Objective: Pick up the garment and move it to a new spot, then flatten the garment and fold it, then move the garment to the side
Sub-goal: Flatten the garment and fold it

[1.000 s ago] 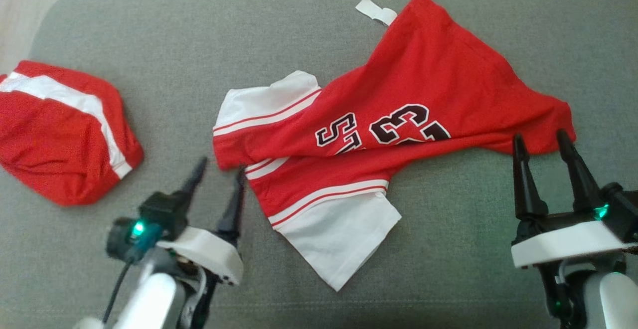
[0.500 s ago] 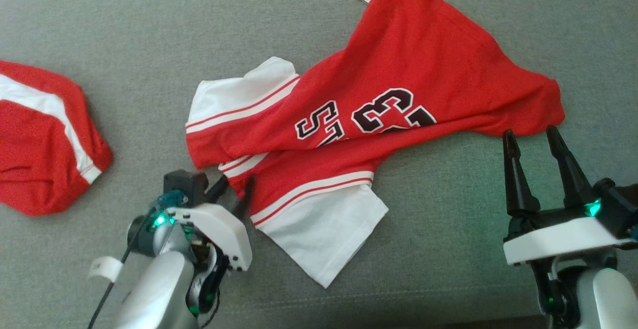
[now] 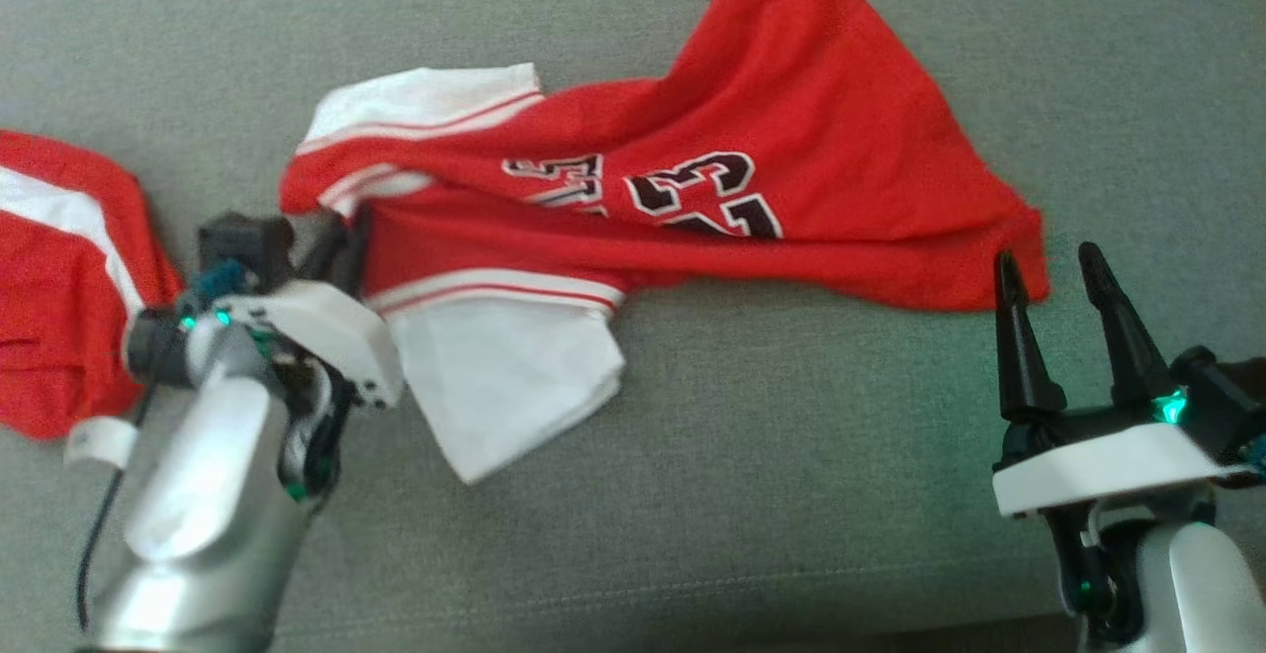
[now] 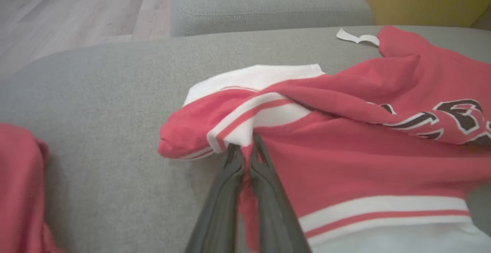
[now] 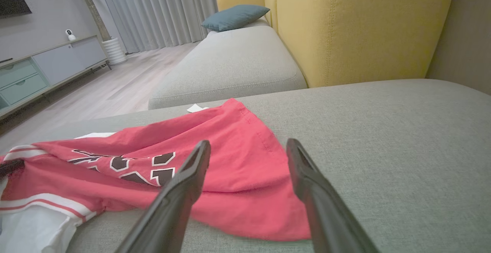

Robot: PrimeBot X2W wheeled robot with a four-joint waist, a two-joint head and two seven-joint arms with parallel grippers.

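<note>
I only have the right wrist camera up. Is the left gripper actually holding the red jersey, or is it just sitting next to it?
Observer: It is holding it. In the left wrist view the left gripper is shut on the jersey, pinching red fabric right beside a white striped band.
Operator: Okay. Is there anything else on the cushion over on that side?
Observer: Yes. The head view shows a second red and white garment lying at the left end of the grey cushion, apart from the jersey, with bare cushion between the two.
</note>
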